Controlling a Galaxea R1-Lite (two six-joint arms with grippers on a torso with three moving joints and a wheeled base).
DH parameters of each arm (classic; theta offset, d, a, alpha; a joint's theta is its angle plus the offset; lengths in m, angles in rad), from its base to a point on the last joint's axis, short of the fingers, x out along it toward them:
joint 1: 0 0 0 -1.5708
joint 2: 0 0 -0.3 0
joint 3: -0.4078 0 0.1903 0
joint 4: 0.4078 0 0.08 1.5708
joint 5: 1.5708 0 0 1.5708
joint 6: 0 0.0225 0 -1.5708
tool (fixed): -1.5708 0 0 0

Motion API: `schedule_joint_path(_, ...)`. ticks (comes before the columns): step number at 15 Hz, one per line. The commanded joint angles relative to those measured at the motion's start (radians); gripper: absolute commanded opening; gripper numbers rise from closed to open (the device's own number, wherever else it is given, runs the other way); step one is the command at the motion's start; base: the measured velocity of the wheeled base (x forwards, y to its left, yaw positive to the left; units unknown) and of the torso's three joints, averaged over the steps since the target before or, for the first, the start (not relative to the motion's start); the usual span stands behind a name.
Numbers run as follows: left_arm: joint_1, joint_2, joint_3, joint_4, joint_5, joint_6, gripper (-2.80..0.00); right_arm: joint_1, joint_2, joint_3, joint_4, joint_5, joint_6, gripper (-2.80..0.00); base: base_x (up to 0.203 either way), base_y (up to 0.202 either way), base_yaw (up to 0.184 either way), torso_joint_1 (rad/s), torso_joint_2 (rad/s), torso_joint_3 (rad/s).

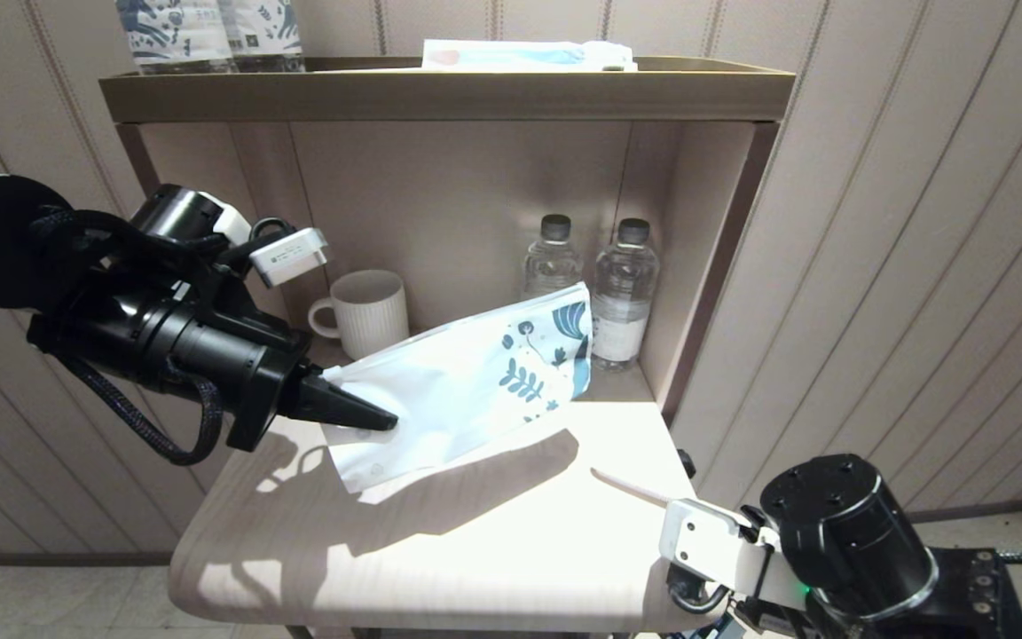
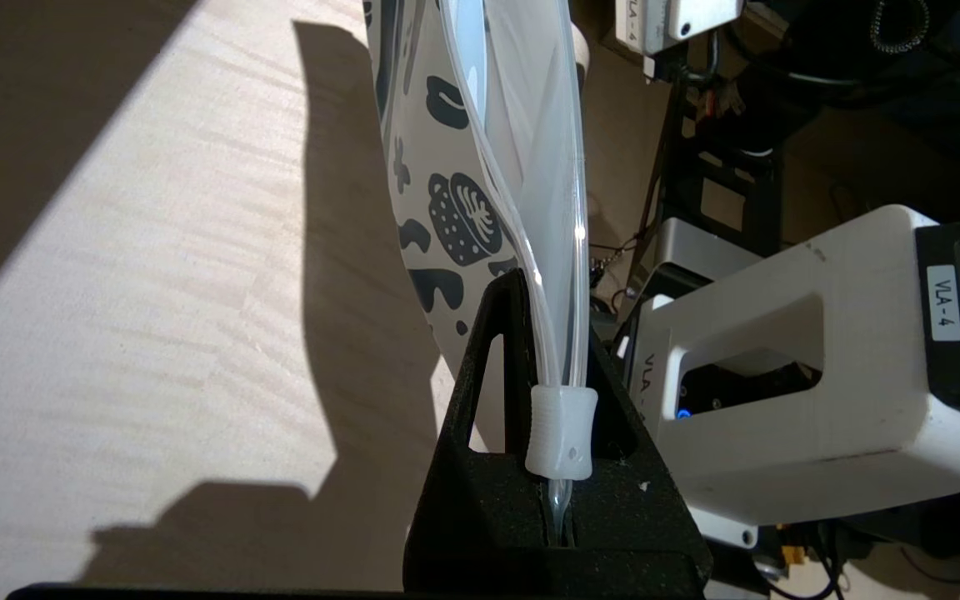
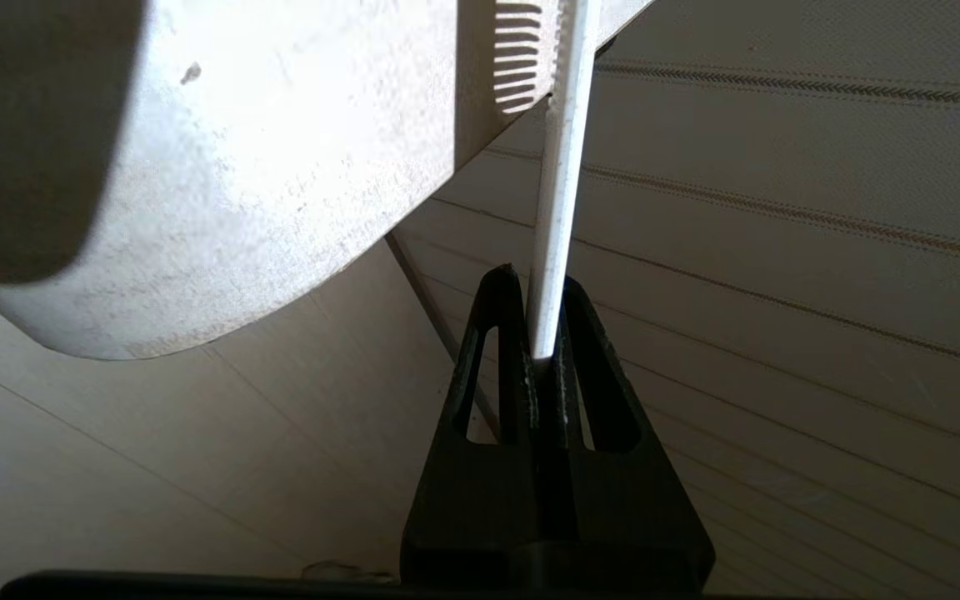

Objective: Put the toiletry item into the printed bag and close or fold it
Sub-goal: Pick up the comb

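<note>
Lying across the near right corner of the shelf top (image 1: pixel 440 550), the toiletry item (image 1: pixel 631 487) is a slim white stick whose right wrist view shows comb teeth along its far end, and it is that view that shows the right gripper (image 3: pixel 548 354) with its fingers pressed together on the stick's narrow near end. Part of the stick overhangs the corner; the rest rests on the surface.

Up and to the left of the stick, well apart from it, the printed bag (image 1: pixel 467 382) hangs tilted above the shelf top, its leaf-printed end raised toward the two water bottles (image 1: pixel 591 288) at the back. The left gripper (image 2: pixel 559 467) pinches the bag at its strip edge, just where the small white slider sits, and the mouth beyond the fingers looks only slightly parted. A ribbed mug (image 1: pixel 367 311) stands behind the bag's held end.

My judgement is that the grasp is done and the carry to the bag comes next. The risks follow from that: a pinch so near the tip may let the long stick swing or slip, and a narrow mouth held by one edge may catch the comb's teeth or buckle away instead of admitting it.
</note>
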Motion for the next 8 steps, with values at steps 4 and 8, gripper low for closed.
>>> schedule_joint_path(4, -0.019, -0.012, -0.016, 0.0, 0.029, 0.006, -2.8, -0.052, -0.093, -0.107, -0.01, 0.008, -0.003, -2.8, 0.0, 0.0, 0.0, 0.0, 0.0, 0.0)
schedule_joint_path(8, -0.093, -0.039, -0.022, -0.039, 0.204, 0.012, -2.8, -0.077, -0.282, -0.305, 0.234, 0.021, 0.001, -2.8, 0.0, 0.0, 0.0, 0.0, 0.0, 0.0)
